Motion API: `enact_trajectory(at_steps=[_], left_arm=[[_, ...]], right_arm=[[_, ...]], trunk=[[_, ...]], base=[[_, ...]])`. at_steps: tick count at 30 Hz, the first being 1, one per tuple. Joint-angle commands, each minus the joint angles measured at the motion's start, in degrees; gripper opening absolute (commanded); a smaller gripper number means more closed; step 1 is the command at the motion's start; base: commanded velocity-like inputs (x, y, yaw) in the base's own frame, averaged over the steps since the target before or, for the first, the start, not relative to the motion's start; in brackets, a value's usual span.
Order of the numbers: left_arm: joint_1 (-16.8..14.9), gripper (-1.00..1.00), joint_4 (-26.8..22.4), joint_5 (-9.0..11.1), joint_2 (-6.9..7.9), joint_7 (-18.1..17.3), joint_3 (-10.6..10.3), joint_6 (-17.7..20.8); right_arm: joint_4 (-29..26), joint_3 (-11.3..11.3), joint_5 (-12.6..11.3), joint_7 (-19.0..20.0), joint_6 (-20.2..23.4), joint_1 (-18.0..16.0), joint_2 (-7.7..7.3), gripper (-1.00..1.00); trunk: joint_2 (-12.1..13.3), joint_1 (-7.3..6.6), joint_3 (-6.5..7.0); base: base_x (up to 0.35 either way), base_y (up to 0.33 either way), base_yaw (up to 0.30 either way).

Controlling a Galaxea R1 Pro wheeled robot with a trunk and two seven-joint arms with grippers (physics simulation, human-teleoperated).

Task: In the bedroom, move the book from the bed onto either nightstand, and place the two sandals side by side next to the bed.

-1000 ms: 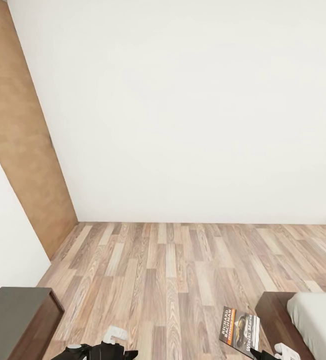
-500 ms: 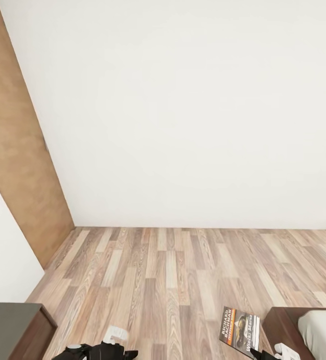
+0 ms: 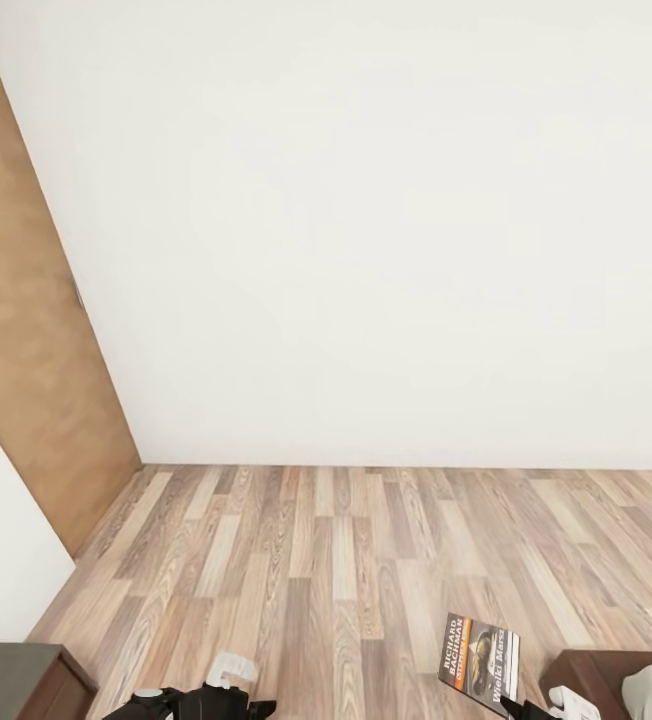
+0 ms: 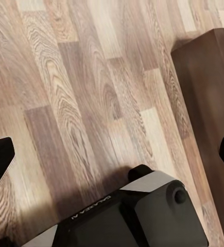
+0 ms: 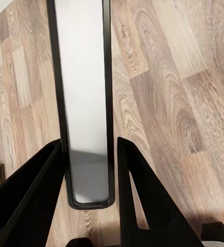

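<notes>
**Book in transit, nightstand not yet reached**

Bedroom floor [image 3: 346, 570] of wood planks runs to a white wall [image 3: 366, 250], with a brown door [image 3: 26, 380] at the left. Bed [image 3: 606, 675] corner, dark frame and pale mattress, sits at the lower right edge. A dark cabinet [image 3: 11, 680] corner shows lower left; whether it is a nightstand cannot be told.

Book [image 3: 479, 663] is clear of the bed, held upright over the floor. Right gripper [image 5: 88, 175] has both jaws clamped on its lower edge. Left gripper [image 4: 112, 159] carries nothing, jaws spread.

Judgement: carrying step. Next calls for locating a nightstand top and setting the book flat.
</notes>
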Motion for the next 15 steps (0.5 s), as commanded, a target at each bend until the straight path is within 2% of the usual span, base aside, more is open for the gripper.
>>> enact_trajectory(at_steps=[1, 15], left_arm=[[0.0, 1.0, -0.1, -0.5, 0.01, -0.1, 0.1, 0.0], [0.0, 1.0, -0.1, -0.5, 0.01, -0.1, 0.1, 0.0]], right_arm=[[0.0, 0.3, -0.7, 0.1, 0.1, -0.1, -0.04, -1.0], [0.0, 0.3, -0.7, 0.1, 0.1, -0.1, -0.04, -1.0]], trunk=[[-0.1, 0.06, -0.12], [-0.1, 0.06, -0.12]], base=[[0.272, 0.0, 0.0], [0.272, 0.0, 0.0]])
